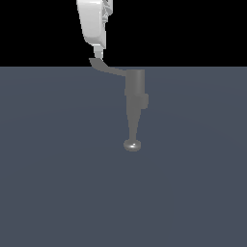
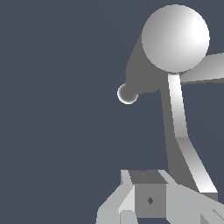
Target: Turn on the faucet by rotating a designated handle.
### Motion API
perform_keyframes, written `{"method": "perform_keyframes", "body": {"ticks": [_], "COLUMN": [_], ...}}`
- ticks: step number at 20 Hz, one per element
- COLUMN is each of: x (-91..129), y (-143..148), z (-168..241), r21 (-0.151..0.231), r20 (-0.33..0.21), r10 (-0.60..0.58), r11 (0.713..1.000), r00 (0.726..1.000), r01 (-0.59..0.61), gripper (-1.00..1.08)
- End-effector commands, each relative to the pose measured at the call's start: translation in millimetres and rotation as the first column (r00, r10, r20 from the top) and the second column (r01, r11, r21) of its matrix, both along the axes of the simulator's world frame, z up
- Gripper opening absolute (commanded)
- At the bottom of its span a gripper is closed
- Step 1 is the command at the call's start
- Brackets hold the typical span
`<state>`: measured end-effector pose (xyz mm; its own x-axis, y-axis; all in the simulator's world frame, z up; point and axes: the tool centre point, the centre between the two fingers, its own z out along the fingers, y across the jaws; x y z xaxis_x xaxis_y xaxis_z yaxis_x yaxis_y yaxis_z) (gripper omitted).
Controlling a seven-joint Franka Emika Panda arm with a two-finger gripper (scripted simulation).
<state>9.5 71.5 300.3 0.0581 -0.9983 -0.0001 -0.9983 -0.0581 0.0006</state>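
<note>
My fingers, whose spread I cannot tell, sit at the handle paddle tip beside the faucet; next, I judge, push it sideways.

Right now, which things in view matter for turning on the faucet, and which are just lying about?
Part of the job:
- faucet
- handle
- gripper, right above the handle's paddle tip

Just lying about:
- nothing apart from the grey floor
</note>
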Motion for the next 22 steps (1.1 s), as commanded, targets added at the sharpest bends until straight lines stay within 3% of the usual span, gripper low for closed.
{"method": "perform_keyframes", "body": {"ticks": [1, 22], "x": [-7, -73], "y": [-1, -6], "z": [0, 0], "r21": [0.0, 0.0], "r20": [0.0, 0.001], "r10": [0.0, -0.001], "r11": [1.0, 1.0], "r00": [1.0, 1.0], "r01": [0.0, 0.001], "gripper": [-1.0, -1.0]}}
